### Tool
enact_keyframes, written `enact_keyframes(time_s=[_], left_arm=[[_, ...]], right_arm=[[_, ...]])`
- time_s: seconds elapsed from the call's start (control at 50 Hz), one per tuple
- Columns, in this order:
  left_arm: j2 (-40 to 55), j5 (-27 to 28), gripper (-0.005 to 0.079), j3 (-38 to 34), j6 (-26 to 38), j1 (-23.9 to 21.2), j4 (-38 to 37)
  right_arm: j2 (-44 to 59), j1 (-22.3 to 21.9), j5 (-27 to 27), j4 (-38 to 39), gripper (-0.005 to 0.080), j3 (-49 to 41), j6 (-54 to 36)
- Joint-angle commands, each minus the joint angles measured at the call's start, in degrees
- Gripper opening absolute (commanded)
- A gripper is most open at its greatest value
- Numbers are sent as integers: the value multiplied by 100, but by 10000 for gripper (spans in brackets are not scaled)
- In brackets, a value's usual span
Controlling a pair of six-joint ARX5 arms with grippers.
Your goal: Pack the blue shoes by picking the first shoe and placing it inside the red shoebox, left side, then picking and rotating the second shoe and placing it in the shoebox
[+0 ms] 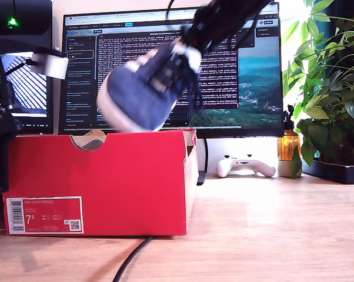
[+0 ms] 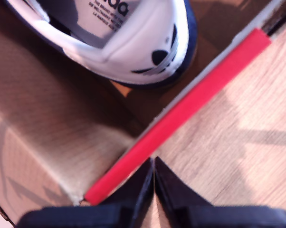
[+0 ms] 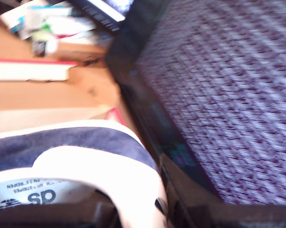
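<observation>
My second pincer [image 1: 184, 57] is pinching the lifted shoe [image 1: 142, 94] at its heel end. It holds the shoe in the air above the box [image 1: 106, 176] and in front of the monitor [image 1: 241, 88], toe tilted down toward the exterior view's left. The shoe is blurred there. In the second wrist view its white collar and navy suede fill the foreground, with the screen close behind. My first pincer [image 2: 153, 166] is pressed together and holds nothing, its tips meeting just over the box's red rim. Beyond them the boxed shoe [image 2: 128, 42] lies on the brown cardboard floor, white lining and heel showing. From the exterior view a sliver of it shows through the notch [image 1: 90, 141] in the box's top edge. The box stands on the worktop [image 1: 271, 223] at the exterior view's left, its label [image 1: 44, 214] reading 7.5. A game controller [image 1: 246, 165] lies behind it toward the right.
</observation>
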Motion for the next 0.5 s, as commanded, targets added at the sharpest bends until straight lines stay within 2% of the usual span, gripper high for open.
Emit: enact_keyframes(time_s=[0.0, 0.48], left_arm=[[52, 2, -16, -2, -35, -24, 37], [52, 2, -16, -2, -35, -24, 24]], right_arm=[[173, 85, 44, 107, -13, 164, -70], [763, 170, 704, 57, -13, 164, -1097]])
